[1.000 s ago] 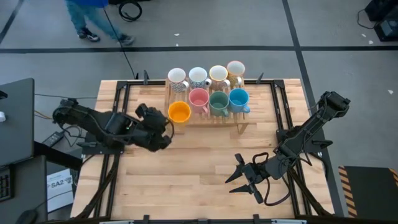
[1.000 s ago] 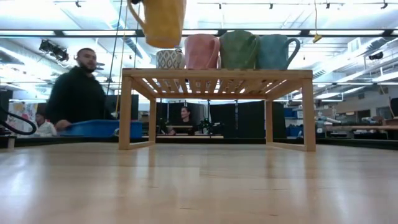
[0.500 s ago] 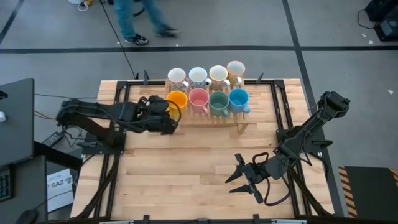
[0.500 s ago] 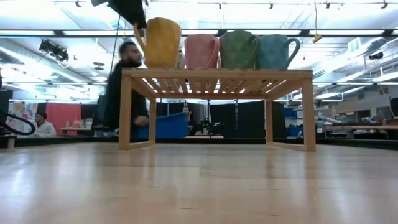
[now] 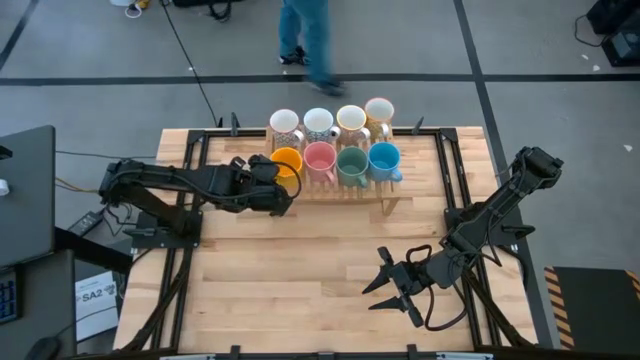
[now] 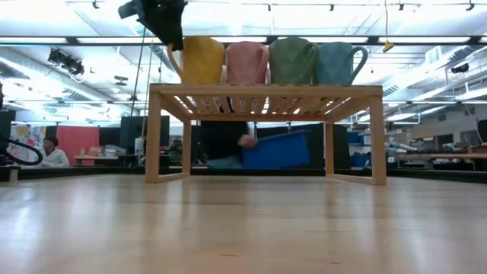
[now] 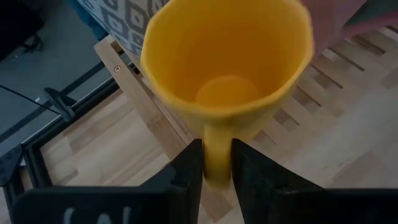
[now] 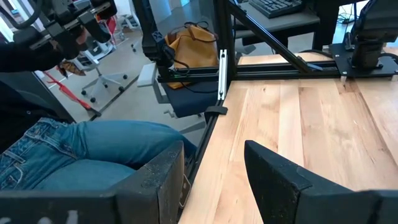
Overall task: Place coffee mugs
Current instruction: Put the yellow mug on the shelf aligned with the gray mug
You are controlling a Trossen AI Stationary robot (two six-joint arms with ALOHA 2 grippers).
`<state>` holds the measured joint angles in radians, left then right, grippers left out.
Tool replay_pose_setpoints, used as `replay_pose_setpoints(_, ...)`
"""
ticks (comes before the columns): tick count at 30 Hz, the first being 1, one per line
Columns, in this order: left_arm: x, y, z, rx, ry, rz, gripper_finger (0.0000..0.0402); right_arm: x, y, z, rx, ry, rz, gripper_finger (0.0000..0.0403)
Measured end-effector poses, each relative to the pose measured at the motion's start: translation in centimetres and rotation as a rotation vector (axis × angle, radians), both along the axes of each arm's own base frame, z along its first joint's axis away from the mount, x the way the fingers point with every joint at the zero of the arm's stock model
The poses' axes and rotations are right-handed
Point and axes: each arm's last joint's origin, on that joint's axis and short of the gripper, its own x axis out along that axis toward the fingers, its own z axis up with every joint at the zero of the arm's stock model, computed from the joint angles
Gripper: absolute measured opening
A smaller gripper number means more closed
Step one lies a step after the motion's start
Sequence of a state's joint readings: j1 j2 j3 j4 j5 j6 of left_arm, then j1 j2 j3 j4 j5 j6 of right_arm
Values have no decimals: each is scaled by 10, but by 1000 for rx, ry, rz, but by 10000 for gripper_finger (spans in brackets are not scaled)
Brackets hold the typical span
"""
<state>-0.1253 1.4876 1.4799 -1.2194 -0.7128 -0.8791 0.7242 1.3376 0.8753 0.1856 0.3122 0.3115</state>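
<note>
The orange mug (image 5: 286, 160) stands upright on the left end of the wooden rack (image 6: 266, 91), beside the pink (image 5: 319, 157), green (image 5: 351, 160) and blue (image 5: 384, 157) mugs. Several white or cream mugs (image 5: 318, 121) form the row behind. My left gripper (image 7: 216, 162) reaches in from the table's left, its fingers closed about the orange mug's handle. My right gripper (image 5: 385, 285) hovers open over the near right of the table, holding nothing. My left gripper has the orange mug's handle (image 7: 216, 146) between its two fingers, one on each side. The fingers come slanting down from the table's left and near side. The mug (image 6: 202, 59) stands upright with its bottom on the rack's top.
Black metal rails (image 5: 190, 160) run along both sides of the table. A person (image 5: 305, 35) walks past beyond the far edge. A dark monitor (image 5: 25, 190) stands off the left side. Bare wood (image 5: 310, 270) lies between the rack and the near edge.
My left gripper has carried the orange mug toward the far edge and down. The mug, first hanging above the rack's left end, now stands on the rack next to the pink mug. A person has walked rightward behind the table.
</note>
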Motion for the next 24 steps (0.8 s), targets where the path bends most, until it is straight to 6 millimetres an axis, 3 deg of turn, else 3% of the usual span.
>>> replay_pose_setpoints(24, -1, -1, 1, -32, 14, -33, 93, 0, 0, 0, 1, -1, 0, 175)
